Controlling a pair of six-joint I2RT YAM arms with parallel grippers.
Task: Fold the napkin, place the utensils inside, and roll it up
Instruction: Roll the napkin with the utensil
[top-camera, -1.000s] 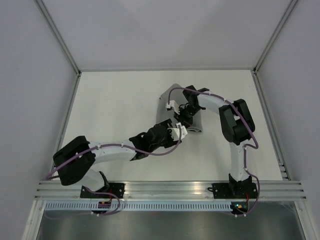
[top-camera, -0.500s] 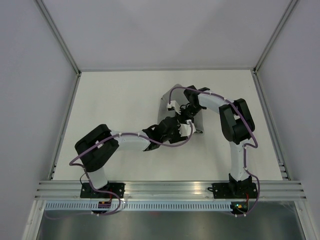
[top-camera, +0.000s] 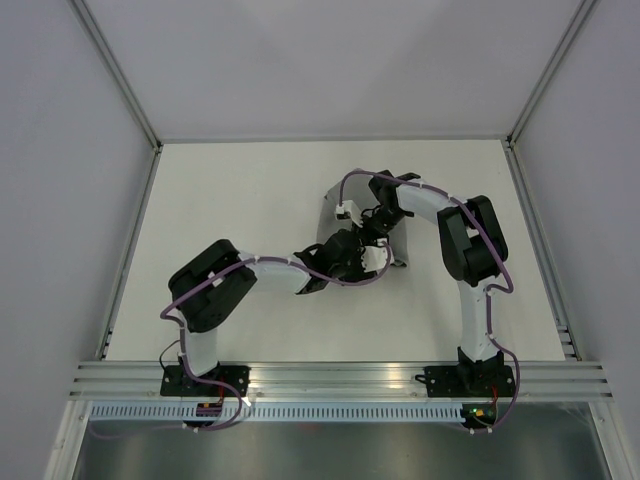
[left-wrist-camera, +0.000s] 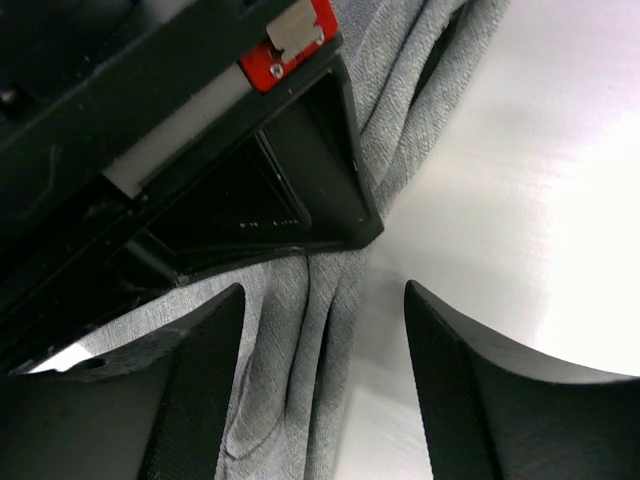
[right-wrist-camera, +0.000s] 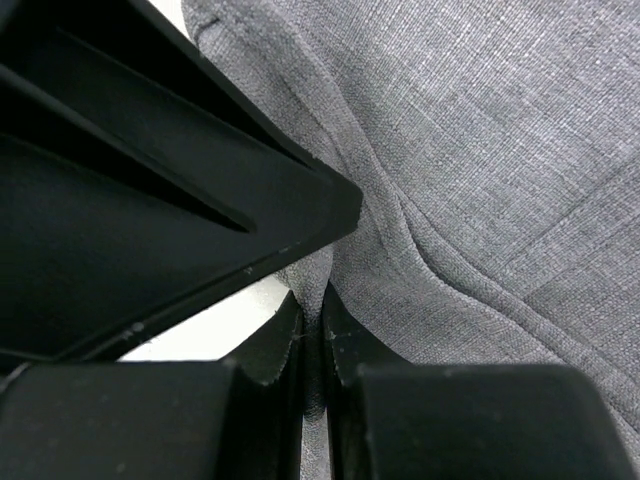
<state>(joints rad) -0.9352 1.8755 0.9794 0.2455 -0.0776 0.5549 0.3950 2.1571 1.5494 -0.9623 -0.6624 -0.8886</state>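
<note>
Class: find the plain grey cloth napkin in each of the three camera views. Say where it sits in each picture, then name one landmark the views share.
Top external: the plain mid-grey, felt-like cloth napkin lies mid-table, mostly hidden under both wrists.
Left wrist: napkin in bunched folds, running from top right to bottom centre.
Right wrist: napkin fills the top and right, with one fold pinched in the right gripper.
Shared landmark: the white table.

White arms (top-camera: 476, 320), black joints (top-camera: 474, 245), black fingers (left-wrist-camera: 190, 400) — purple cables (top-camera: 347, 179)
</note>
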